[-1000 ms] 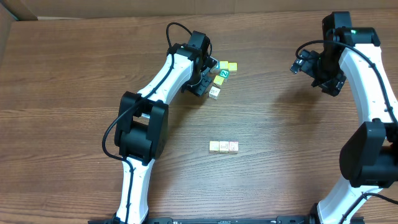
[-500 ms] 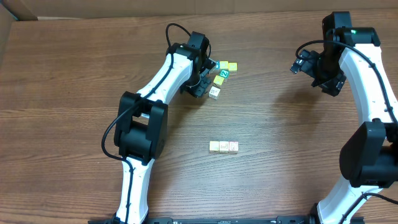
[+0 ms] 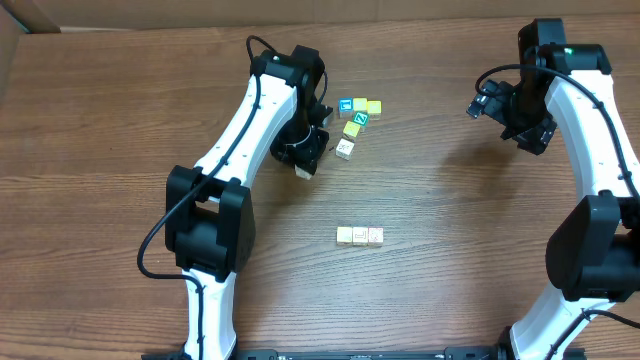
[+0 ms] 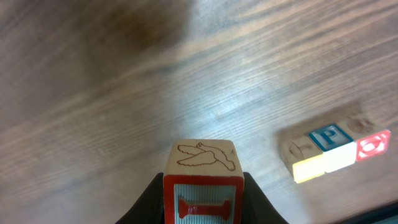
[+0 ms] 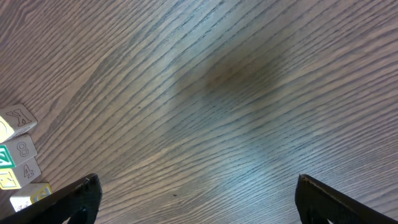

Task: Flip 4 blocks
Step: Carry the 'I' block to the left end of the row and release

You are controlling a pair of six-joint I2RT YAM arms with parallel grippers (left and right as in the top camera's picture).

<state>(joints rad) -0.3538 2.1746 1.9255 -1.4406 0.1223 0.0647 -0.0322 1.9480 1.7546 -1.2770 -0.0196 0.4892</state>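
Note:
My left gripper (image 3: 303,165) is shut on a pale wooden block (image 4: 203,186) with a red letter face and a bird drawn on its top. It holds the block above the table, left of the back cluster. A row of three blocks (image 3: 359,235) lies at the table's middle front; the left wrist view shows that row (image 4: 336,149) to the right. In the cluster, a cream block (image 3: 344,149) and a yellowish block (image 3: 352,129) lie nearest the left gripper. My right gripper (image 3: 532,138) hangs open at the back right, with bare wood between its fingers (image 5: 81,193).
The back cluster also holds a blue-printed cube (image 3: 345,104), a green-printed cube (image 3: 362,118) and two yellow cubes (image 3: 367,105). Several cubes (image 5: 15,149) show at the left edge of the right wrist view. A cardboard wall (image 3: 20,30) borders the table's far left corner.
The left gripper closed on a block at the cluster's left side and moved down-left with it, uncovering the blue-printed cube. The right arm has not moved.

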